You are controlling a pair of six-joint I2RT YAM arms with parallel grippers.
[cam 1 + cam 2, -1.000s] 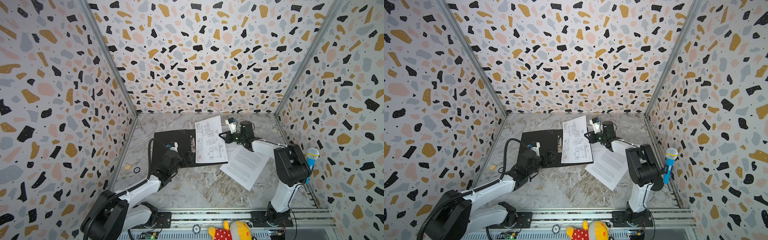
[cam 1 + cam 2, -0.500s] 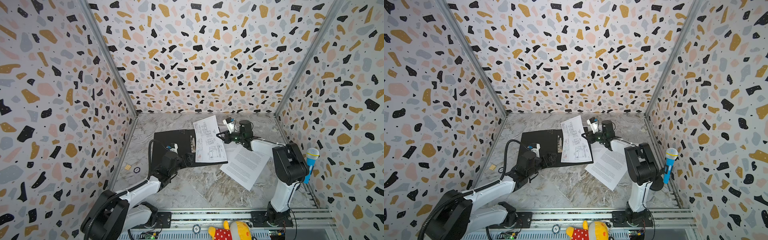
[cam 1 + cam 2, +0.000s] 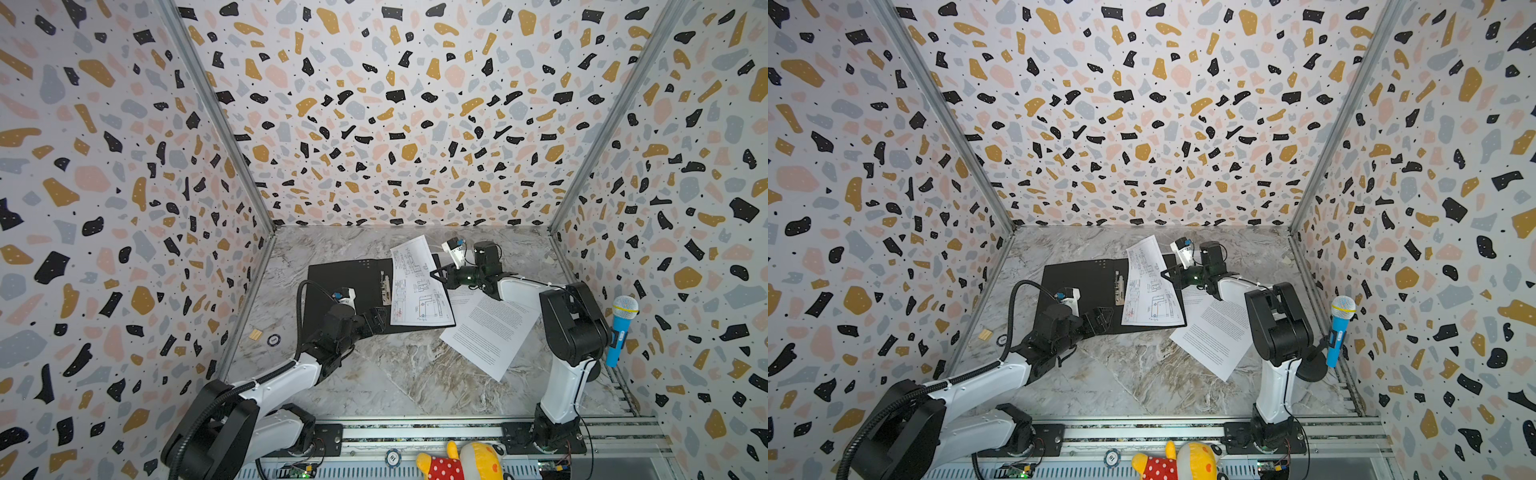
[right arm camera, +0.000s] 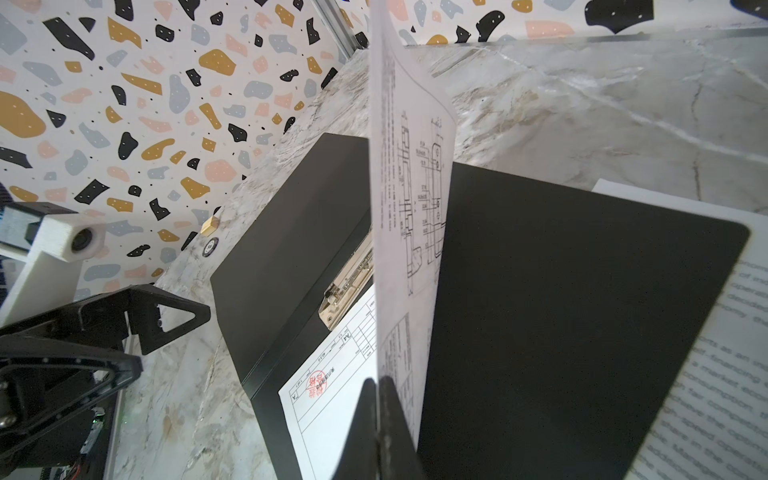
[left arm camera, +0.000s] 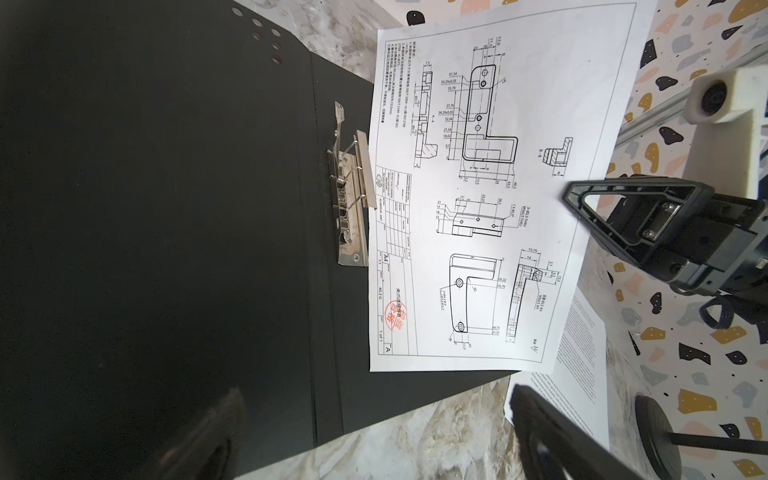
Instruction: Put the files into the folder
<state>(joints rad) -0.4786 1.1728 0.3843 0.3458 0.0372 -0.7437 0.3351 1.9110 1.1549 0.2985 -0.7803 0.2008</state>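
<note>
Folder (image 3: 345,282): laid open on the table (image 3: 395,374), black inside up. Drawing sheet (image 3: 415,286): pinched at its right edge by the closed right gripper (image 3: 435,274), partly lifted over the folder's right half. Text sheets (image 3: 490,332): laid beside the folder, rightward. Left gripper (image 3: 376,320): held wide open at the folder's near edge.

A flat black folder (image 5: 166,208) lies open on the grey marbled counter (image 5: 436,436), with its silver metal spine clip (image 5: 351,195) by the fold. A white paper sheet of technical line drawings (image 5: 478,199), bearing a red stamp (image 5: 395,315), covers the folder's other half, one long edge just beside the clip. The right arm's black triangular end effector (image 5: 572,197) pinches the opposite edge. A white sheet of dense text (image 5: 582,374) lies partly beneath. The left end effector (image 5: 374,415) shows two blurred dark fingers spread wide apart.
</note>
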